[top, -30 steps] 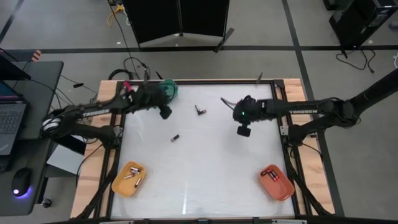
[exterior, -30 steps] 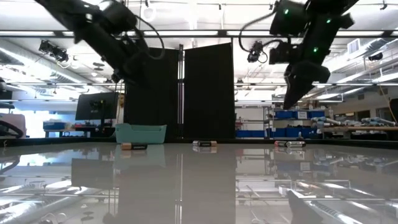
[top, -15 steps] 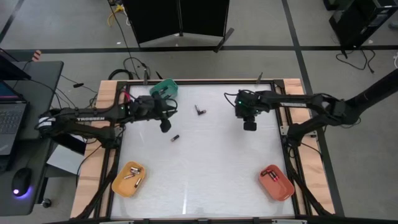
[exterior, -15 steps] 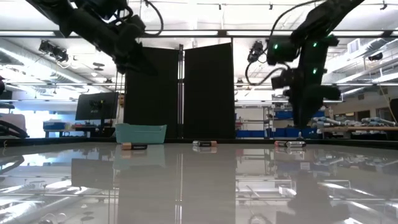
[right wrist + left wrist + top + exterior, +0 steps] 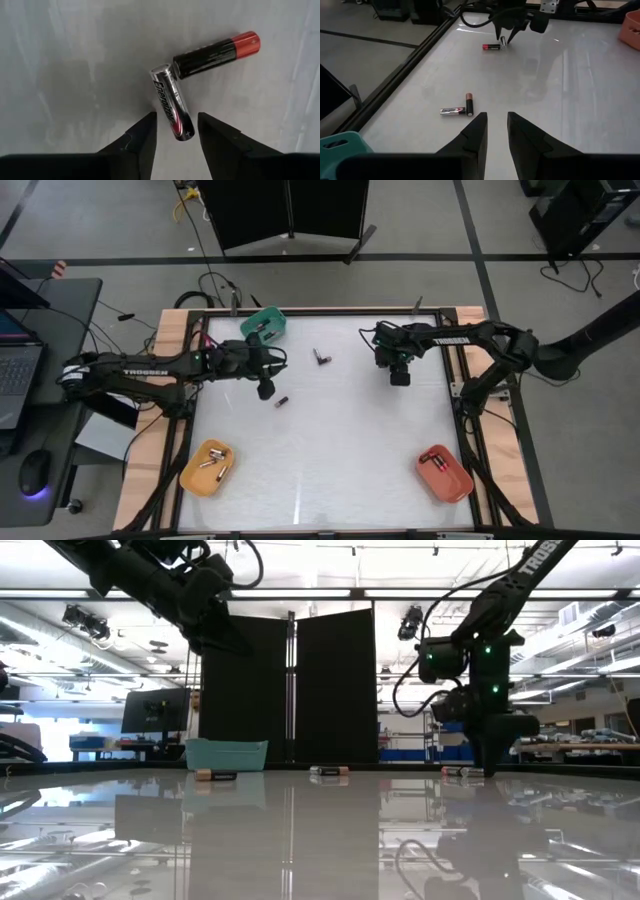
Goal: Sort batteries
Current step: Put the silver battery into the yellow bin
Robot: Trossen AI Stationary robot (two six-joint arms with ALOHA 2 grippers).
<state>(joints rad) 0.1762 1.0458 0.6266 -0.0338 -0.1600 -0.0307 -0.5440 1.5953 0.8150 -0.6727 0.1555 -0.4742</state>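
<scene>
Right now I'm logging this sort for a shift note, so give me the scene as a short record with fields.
left gripper: open, hovering above the table near the green bin, holding nothing
right gripper: open, lowered over a silver battery, fingers either side of its end
beside that battery: a black battery with a red end, almost touching it
loose pair at the far edge: two batteries in an L
single battery near the left gripper
orange bin: holds batteries
red bin: holds batteries
</scene>
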